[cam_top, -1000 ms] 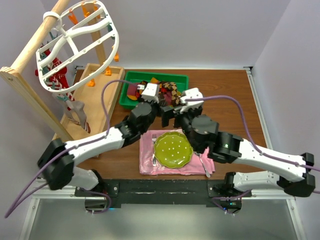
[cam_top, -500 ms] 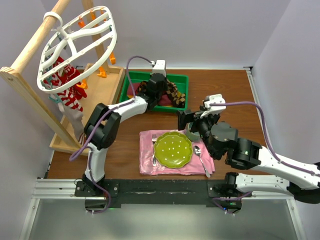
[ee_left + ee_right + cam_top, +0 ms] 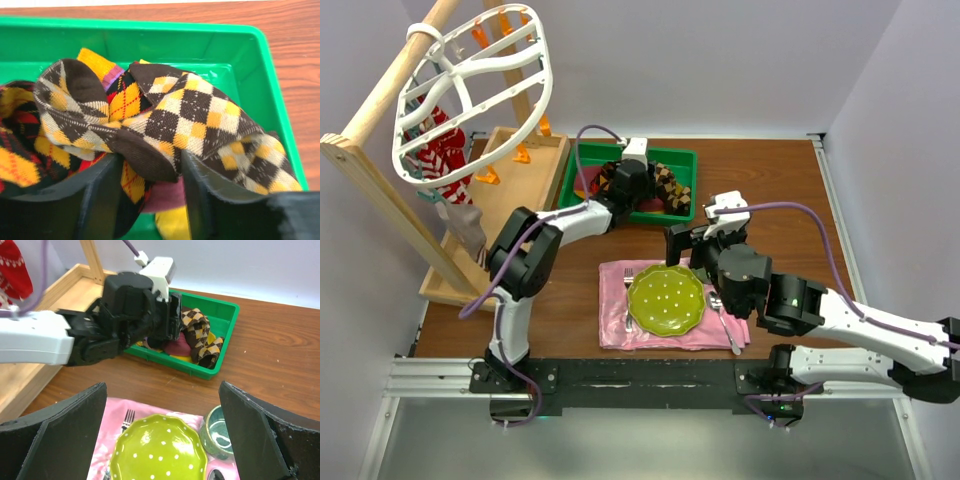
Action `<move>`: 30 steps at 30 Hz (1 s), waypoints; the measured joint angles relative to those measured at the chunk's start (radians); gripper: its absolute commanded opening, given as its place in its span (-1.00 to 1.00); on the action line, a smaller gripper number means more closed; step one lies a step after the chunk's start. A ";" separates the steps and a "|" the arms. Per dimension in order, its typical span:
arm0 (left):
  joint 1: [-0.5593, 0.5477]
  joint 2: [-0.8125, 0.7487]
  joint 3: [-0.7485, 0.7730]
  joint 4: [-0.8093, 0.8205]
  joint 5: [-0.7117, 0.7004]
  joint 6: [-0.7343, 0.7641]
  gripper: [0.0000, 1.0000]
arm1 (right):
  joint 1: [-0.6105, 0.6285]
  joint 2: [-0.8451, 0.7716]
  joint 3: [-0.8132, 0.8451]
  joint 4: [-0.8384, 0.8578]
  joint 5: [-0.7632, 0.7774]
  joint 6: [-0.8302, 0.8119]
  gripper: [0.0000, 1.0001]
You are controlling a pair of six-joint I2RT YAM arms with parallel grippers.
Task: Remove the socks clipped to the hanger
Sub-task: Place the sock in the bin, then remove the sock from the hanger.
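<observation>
Table (image 3: 790, 190), tray (image 3: 235, 55): left gripper (image 3: 150, 165) parted round sock (image 3: 190, 115), right gripper (image 3: 162, 390) spread, empty. Risk: dragging snagged sock out on retreat.

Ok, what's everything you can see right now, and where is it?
hanger: one, white, on the rack's pole, back left
wooden rack: one, pale wood, left side
clipped socks: red-and-white striped plus grey, under the hanger; count unclear
green tray: one, back centre
tray socks: a heap, brown argyle, yellow, maroon; count unclear
napkin: one, pink, near centre
plate: one, lime with white dots, on the napkin
fork: one, silver, left of the plate
spoon: one, silver, right of the plate
cup: one, teal, beside the plate
left gripper: open, over the tray socks
right gripper: open, above the plate
</observation>
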 measured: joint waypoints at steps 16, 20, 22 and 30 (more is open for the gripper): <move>-0.060 -0.271 -0.331 0.119 0.084 -0.016 0.45 | 0.000 0.060 0.038 0.005 -0.049 -0.003 0.97; -0.113 -0.365 -0.468 0.132 0.085 -0.040 0.45 | -0.008 0.078 0.041 0.027 -0.106 -0.008 0.97; -0.150 -0.429 -0.537 0.137 0.079 -0.060 0.45 | -0.024 0.091 0.041 0.052 -0.164 -0.008 0.97; -0.211 -0.822 -0.780 0.035 0.027 -0.141 0.43 | -0.238 0.149 0.041 0.160 -0.529 0.032 0.97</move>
